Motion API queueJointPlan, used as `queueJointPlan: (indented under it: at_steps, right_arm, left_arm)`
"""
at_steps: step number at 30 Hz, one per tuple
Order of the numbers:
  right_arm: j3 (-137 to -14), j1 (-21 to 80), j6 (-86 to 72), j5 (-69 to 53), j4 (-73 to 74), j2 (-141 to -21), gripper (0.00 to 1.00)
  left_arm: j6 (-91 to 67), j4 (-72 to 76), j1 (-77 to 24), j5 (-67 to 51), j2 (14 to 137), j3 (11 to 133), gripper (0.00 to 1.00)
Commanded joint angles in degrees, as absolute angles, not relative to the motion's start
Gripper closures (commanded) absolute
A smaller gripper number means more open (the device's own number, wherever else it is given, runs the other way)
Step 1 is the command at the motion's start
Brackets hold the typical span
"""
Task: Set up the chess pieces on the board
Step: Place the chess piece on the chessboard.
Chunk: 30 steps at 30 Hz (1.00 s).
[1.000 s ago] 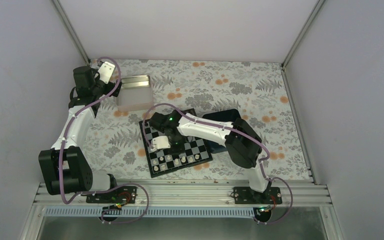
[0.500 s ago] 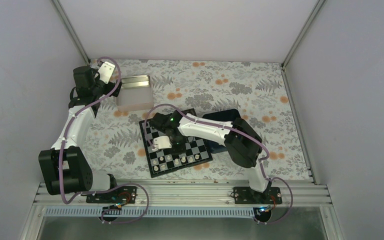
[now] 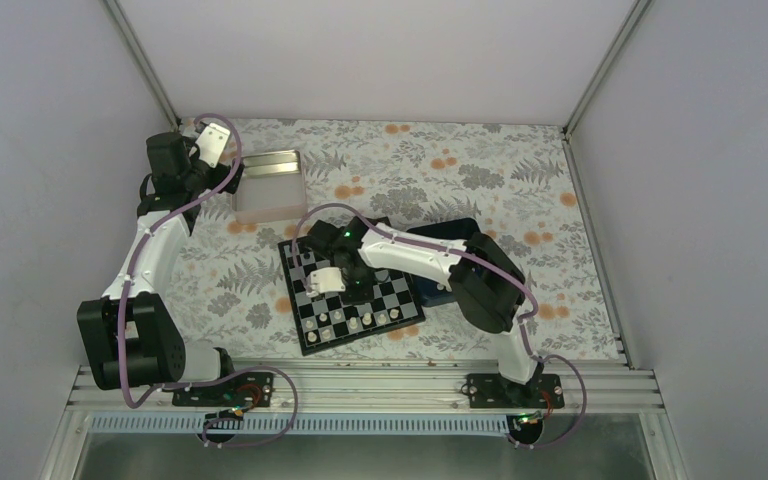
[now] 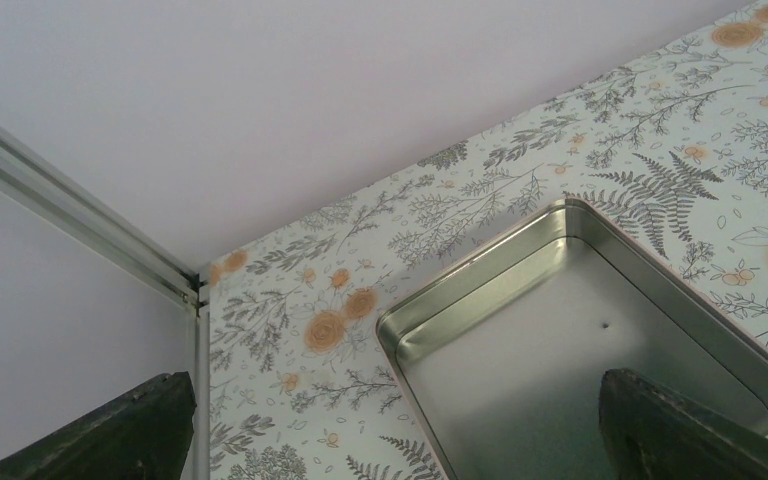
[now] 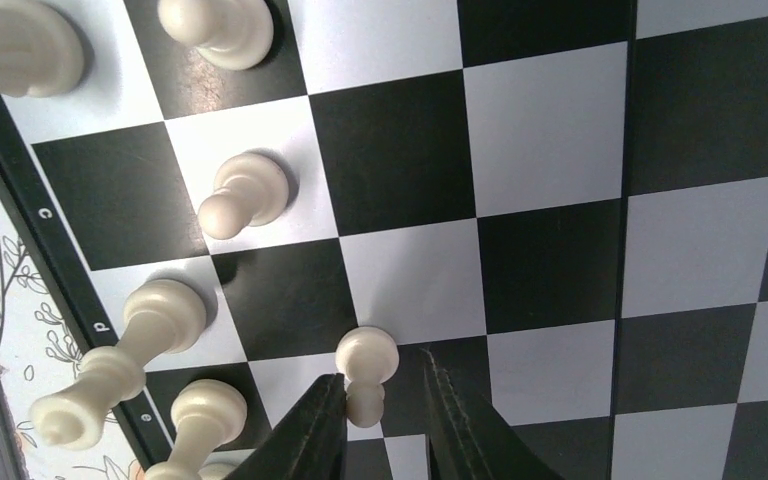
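Cream pawn [image 5: 365,365] stood between the right fingers [image 5: 310,440], whether clamped I couldn't tell, left fingers [image 4: 680,430] agape; it needed centring squarely.

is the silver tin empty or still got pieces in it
Empty, as far as shown: the left wrist view shows only bare metal floor in the tin; its near end is out of frame.

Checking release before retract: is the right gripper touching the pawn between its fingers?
Cannot tell. In the right wrist view the pawn stands inside the right gripper: a dark gap shows on one side, but the other finger meets its outline.
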<state>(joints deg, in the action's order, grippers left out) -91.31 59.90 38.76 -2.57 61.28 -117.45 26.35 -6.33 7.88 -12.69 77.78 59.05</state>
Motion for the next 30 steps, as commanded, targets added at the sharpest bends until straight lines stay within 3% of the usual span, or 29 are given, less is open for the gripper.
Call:
queueJointPlan:
  at_steps: [1,5,18,30]
  right_arm:
    - [-90.9,59.5,39.7,-4.2,60.7,-118.8,0.79]
    - [-90.8,59.5,39.8,-4.6,60.7,-119.1,0.79]
    - [-93.3,59.8,39.5,-6.3,63.3,-117.2,0.94]
    - [-94.9,62.4,38.8,-6.6,64.5,-116.8,0.95]
  left_arm:
    - [26.2,-6.0,8.2,-13.9,77.7,59.0,0.0]
    - [26.2,-6.0,8.2,-13.9,77.6,59.0,0.0]
    - [26.3,-5.9,8.2,-13.9,77.3,58.9,0.0]
    - [26.3,-5.9,8.2,-13.7,76.9,58.8,0.0]
